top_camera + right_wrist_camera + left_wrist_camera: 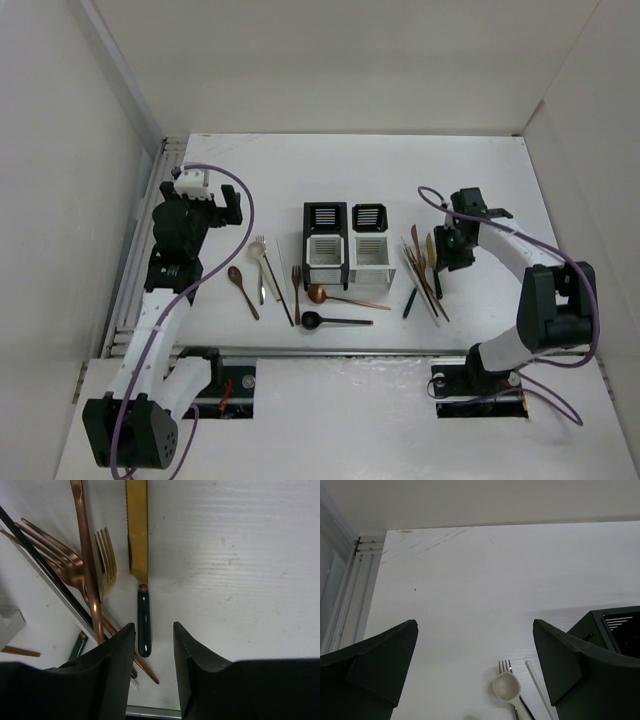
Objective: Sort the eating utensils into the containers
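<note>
right tool (154, 628) over gold knife (139, 565) handle, jaws apart

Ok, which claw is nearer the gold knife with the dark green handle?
Right. The right claw sits at the handle end of the gold knife, jaws apart. The left claw is wide open, far across the table beyond the caddy block.
</note>
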You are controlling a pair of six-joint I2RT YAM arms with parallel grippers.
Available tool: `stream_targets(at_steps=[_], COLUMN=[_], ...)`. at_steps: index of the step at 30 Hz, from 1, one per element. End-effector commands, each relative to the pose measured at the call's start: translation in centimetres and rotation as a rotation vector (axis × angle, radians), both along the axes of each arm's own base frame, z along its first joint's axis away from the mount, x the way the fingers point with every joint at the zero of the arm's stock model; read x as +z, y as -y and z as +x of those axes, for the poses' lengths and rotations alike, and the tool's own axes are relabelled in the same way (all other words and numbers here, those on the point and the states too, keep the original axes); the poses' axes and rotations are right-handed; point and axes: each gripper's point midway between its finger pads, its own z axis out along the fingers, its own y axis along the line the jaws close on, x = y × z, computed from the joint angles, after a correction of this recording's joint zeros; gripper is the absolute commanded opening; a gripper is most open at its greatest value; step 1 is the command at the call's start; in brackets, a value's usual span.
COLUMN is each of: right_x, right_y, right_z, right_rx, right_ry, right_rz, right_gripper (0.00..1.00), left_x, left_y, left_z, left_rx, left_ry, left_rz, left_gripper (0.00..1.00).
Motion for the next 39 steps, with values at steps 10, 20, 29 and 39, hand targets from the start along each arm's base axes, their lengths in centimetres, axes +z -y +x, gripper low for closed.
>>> stream_targets(at_steps=[10, 20, 29, 39], right_x=[-3.0, -3.8, 6.5, 27.4], right_y=[-1.6, -0.2, 2.5, -10.5], right_z=[1.5, 1.4, 7.2, 11.6], right_rx=[-0.007, -0.047, -0.144, -0.068], right_ry=[-0.043, -0.071, 0.274, 1.174], right_rz=[-0.023, -0.099, -0.228, 0.197], right_gripper=[0.40, 0.03, 0.00, 0.00], left_x=[0.1, 0.1, -0.1, -1.1], left_y=[-0.8, -1.6, -1.4, -0.9], left_z=[-0.2, -0.1, -0.1, 0.0], left_rx=[0.053, 0.092, 0.081, 0.053], left_ry=[0.035, 0.035, 0.036, 0.018], left_rz=[-0.031, -0.037, -0.038, -0.049], left_gripper=[1.00, 1.00, 1.00, 1.00])
